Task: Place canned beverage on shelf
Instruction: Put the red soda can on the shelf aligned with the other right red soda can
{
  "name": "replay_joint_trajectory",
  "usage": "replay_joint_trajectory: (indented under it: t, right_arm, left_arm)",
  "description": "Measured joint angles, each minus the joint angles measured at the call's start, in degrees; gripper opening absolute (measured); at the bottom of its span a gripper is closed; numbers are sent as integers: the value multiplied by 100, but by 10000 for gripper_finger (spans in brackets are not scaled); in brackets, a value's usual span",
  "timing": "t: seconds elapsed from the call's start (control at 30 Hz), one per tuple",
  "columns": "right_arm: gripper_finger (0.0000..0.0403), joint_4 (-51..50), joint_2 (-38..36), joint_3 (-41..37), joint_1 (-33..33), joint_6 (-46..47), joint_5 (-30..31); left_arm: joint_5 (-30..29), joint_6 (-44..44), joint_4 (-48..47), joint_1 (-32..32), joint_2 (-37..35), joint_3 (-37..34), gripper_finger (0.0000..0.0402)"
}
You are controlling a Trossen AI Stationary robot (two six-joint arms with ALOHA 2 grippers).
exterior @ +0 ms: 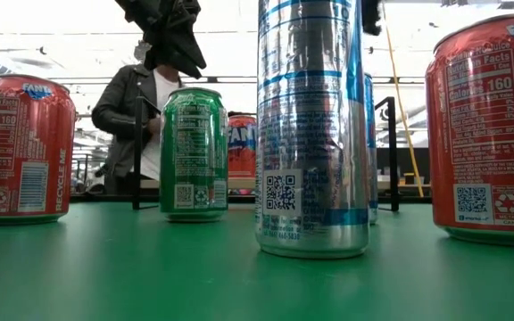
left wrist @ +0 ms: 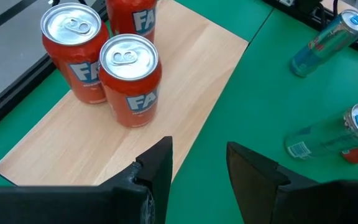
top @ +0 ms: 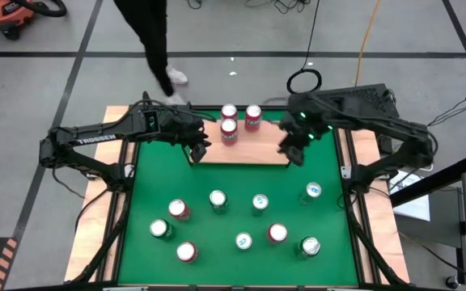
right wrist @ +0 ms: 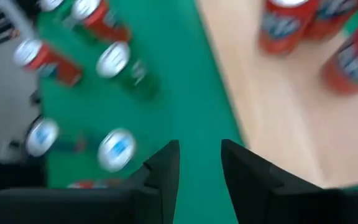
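From overhead I see the shelf (top: pixel 241 152) lying at the far edge of the green mat (top: pixel 237 210), its light-wood board carrying three red cans (top: pixel 229 129) grouped near its back rail. My left pincer (top: pixel 199 148) hangs over the shelf's left end, and my right pincer (top: pixel 292 150) over its right end. Through the left wrist camera the left pincer (left wrist: pixel 197 163) has its fingers parted with nothing between them, poised over the board's front edge beside the red cans (left wrist: pixel 129 78). The right wrist camera shows the right pincer (right wrist: pixel 199 163) likewise released and empty, over the line where mat meets board. Nine more cans stand loose on the mat nearer me, red, green and pale blue ones, among them a tall slim can (exterior: pixel 312 125) close to the low camera. A person (exterior: pixel 136 111) stands behind the counter.
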Motion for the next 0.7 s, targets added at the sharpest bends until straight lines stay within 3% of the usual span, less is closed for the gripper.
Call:
replay_joint_trajectory:
  t: [0.27, 0.7]
  right_arm:
    - [109, -1043, -446, 0, 834, 370, 197]
    - [112, -1077, -453, 0, 1552, 111, 342]
  left_arm:
    - [33, 14, 0, -150, 7, 0, 150]
    - [28, -160, 0, -419, 7, 0, 150]
